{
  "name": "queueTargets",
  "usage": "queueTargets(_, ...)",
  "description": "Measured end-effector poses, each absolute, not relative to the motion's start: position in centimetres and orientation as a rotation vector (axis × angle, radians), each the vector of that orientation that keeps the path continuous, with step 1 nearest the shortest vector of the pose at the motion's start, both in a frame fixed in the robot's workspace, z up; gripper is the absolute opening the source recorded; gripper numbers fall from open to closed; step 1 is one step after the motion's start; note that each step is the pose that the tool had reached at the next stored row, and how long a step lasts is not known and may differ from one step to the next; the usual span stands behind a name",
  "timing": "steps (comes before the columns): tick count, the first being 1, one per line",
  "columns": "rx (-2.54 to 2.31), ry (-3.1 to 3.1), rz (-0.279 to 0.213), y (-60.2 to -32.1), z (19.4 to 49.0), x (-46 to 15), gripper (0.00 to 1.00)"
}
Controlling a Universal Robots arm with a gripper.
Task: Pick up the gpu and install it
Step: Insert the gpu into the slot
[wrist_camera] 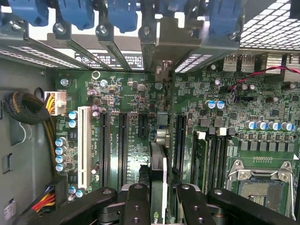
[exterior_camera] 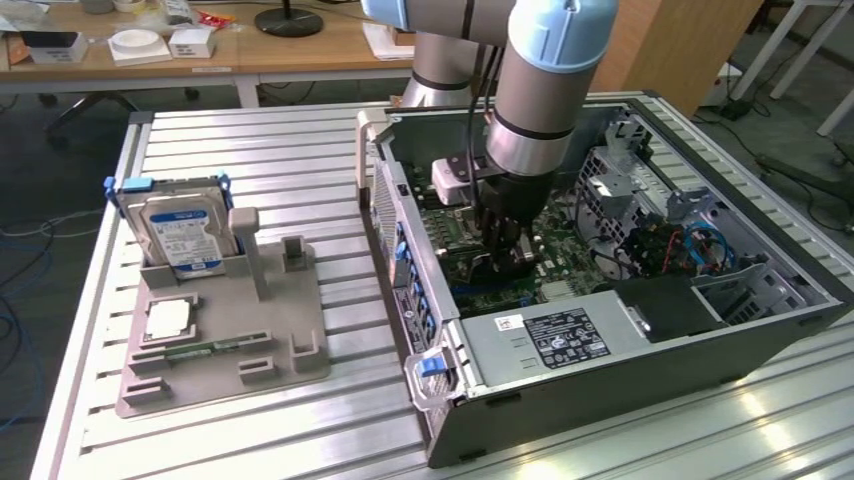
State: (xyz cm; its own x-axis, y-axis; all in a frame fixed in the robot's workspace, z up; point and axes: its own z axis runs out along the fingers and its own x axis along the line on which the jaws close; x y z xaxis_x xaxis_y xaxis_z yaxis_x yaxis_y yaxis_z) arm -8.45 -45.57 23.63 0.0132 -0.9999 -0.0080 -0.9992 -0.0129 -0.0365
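Thin dark GPU card (wrist_camera: 158, 187) clamped in the black gripper (exterior_camera: 509, 262) jaws.
Inside the open grey computer case (exterior_camera: 641, 390); the blue-white hard drive (exterior_camera: 180, 235) label is unreadable.

Slatted metal table (exterior_camera: 267, 150). Grey parts holder (exterior_camera: 220, 345) near one edge. Open computer case (exterior_camera: 601, 300) alongside, toward the opposite edge.

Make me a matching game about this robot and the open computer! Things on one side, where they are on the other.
Things:
1. boxy hard drive with blue-white label
2. thin dark gpu card
3. small green memory stick
4. grey power supply box with black label

Places:
A. lying flat on the grey holder
B. inside the open computer case, near its front corner
C. standing upright in the grey holder
D. between the gripper's fingers, over the motherboard

Pairs: 1-C, 2-D, 3-A, 4-B
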Motion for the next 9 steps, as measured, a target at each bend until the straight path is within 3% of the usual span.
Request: queueTargets(9,-2.213,2.185,-0.031,-45.57,23.48,-8.46,0.27)
